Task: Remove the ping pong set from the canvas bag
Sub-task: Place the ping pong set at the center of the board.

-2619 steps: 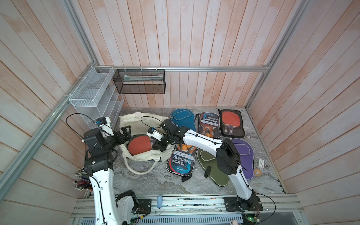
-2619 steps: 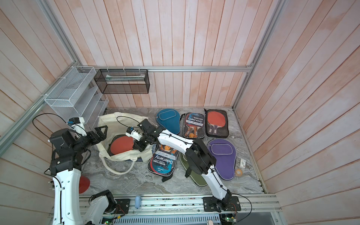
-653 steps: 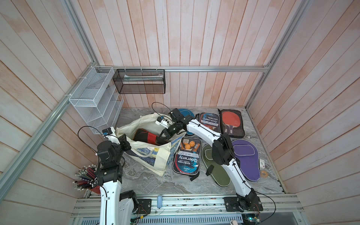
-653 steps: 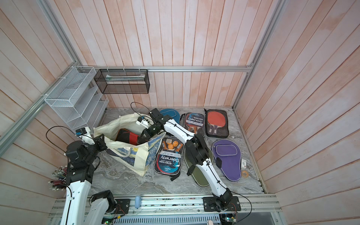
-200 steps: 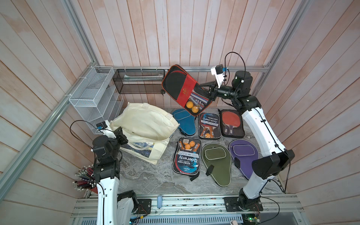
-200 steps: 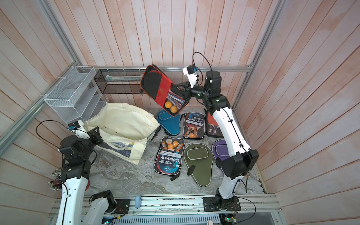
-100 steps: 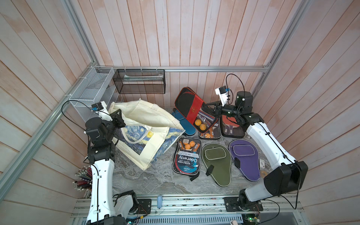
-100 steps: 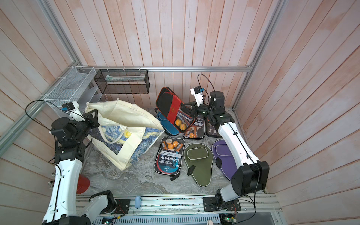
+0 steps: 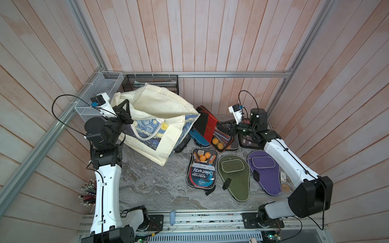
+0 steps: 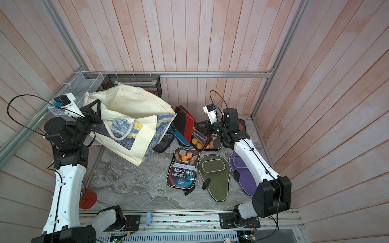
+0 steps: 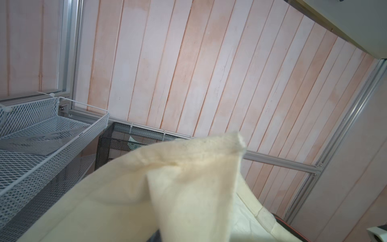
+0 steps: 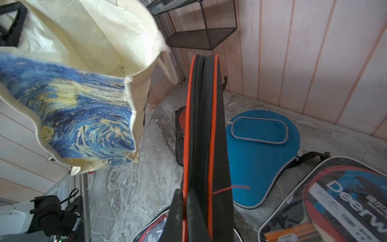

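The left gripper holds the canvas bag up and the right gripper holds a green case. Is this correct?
Only the colour is wrong: in both top views the right gripper holds a black-and-red case; the green case lies on the table. The left gripper holds the canvas bag up.

A: Where does everything sit, going by the canvas bag (image 9: 155,117)?

B: Behind it, the mesh basket (image 9: 151,81) on the back wall (image 9: 210,42); left of it, the wire shelf (image 9: 99,88).

A: And right of it?

B: The ping pong set (image 9: 207,124), tilted, just beside the bag's corner, above other cases (image 9: 199,140). Further right and nearer the front, the Deerway set (image 9: 202,168) lies flat on the table (image 9: 151,189), then two paddle covers (image 9: 233,174) beyond it.
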### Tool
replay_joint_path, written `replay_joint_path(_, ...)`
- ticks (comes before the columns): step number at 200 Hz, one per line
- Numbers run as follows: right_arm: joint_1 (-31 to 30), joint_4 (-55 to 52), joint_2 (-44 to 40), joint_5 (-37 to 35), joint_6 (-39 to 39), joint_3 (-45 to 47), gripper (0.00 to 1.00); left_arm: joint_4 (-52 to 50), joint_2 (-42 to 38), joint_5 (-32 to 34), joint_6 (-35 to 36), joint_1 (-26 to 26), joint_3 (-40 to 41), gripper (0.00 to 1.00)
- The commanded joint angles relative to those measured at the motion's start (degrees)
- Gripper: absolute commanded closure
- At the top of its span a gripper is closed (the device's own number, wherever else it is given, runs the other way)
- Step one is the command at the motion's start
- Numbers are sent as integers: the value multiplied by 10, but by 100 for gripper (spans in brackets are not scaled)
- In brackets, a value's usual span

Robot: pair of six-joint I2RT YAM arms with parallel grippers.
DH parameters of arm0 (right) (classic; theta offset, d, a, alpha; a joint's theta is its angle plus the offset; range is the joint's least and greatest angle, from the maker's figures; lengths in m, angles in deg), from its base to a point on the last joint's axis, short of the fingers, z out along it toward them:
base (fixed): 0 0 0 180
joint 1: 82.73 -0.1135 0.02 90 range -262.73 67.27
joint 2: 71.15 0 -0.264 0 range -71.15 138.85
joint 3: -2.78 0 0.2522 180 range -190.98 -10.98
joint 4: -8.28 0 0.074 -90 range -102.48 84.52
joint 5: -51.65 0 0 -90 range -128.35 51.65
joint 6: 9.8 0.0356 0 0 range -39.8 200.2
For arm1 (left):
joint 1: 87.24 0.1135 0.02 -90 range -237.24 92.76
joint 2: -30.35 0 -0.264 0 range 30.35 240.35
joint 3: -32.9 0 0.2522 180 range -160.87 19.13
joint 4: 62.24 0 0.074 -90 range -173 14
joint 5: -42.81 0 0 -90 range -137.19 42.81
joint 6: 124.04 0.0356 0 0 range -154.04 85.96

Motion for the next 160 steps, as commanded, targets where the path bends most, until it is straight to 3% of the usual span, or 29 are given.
replay_joint_path(1,-70,54,5,31,-12,-19,100,74,6,-1,21,-3,-36,100)
replay_joint_path(95,-224,232,145,87,132,50,100,85,14,0,36,-6,-47,100)
replay_joint_path(160,-280,339,276,99,219,-26,100,89,8,-2,35,-10,-37,100)
